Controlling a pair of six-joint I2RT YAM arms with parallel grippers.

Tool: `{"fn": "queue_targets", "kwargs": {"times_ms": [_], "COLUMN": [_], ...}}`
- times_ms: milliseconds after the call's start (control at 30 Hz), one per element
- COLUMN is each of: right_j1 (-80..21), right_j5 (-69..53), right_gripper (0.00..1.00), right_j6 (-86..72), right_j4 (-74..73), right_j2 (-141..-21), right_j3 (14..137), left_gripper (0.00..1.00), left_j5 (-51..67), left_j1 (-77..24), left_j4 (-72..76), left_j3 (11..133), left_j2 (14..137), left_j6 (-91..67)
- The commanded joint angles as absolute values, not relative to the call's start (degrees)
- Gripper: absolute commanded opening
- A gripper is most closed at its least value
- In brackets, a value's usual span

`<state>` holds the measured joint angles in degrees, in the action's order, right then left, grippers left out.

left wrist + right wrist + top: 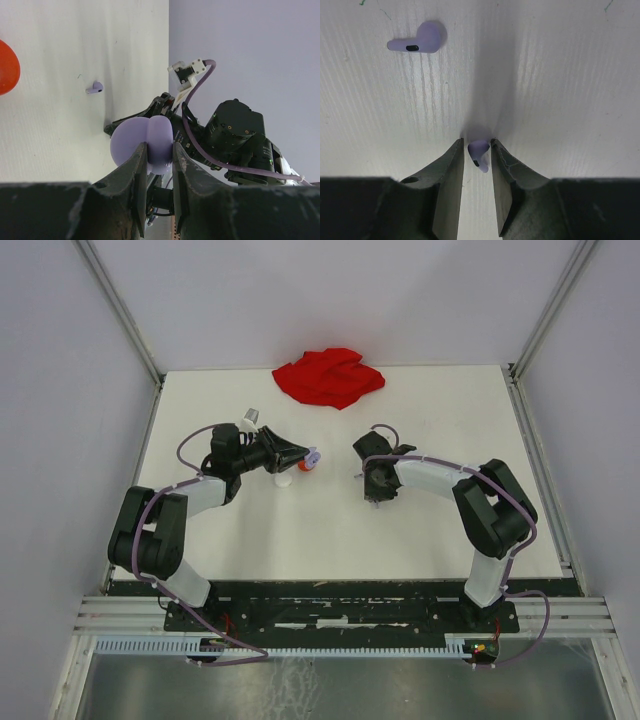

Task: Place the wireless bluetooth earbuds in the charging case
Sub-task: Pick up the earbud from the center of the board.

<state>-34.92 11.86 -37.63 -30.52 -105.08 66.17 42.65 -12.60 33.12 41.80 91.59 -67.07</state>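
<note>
We see a flat white table (430,530) carrying a crumpled red cloth (328,377) at its far edge, and a small lavender stemmed plastic earbud (417,41) lying flat.
</note>
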Motion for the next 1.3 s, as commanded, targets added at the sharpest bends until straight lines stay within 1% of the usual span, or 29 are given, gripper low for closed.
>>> {"fn": "queue_targets", "kwargs": {"times_ms": [0,733,833,1133,1267], "right_j1": [-34.5,-34.3,-34.2,-34.3,-34.2], "right_j5": [11.6,10.8,10.5,9.9,9.8], "right_gripper": [0.36,0.34,0.31,0.3,0.27], "right_j6": [-37.1,-36.8,-36.7,-36.6,-36.4], "right_j4": [-31.0,-30.5,-30.4,-30.7,-30.8], "right_j2": [-106.1,-106.9,-107.0,-107.6,-107.6], "right_j3": [67.7,67.0,67.1,67.5,67.7], "left_gripper": [0.03,0.03,0.03,0.03,0.03], "left_j5": [44.3,44.1,44.0,44.2,44.3], "left_j1": [-12.4,-12.4,-12.4,-12.5,-12.5], "left_j4": [35.3,35.9,35.9,36.0,36.0], "left_j3": [42.7,42.2,42.1,42.3,42.3], "left_j2": [91.8,92.3,92.1,92.4,92.5], "left_j6": [-68.6,-68.6,-68.7,-68.8,-68.8]}}
